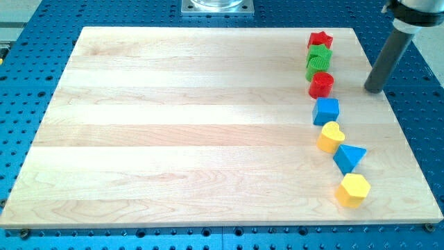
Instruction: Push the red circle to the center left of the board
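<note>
The red circle (321,85) lies near the board's right side, in a column of blocks. Above it are a green circle (318,67), a green star (320,53) and a red star (320,39). Below it are a blue cube (326,110), a yellow heart (331,136), a blue triangle (348,157) and a yellow hexagon (353,189). My tip (374,89) is at the board's right edge, to the right of the red circle and apart from it.
The wooden board (173,125) rests on a blue perforated table (427,104). A metal mount (217,7) shows at the view's top.
</note>
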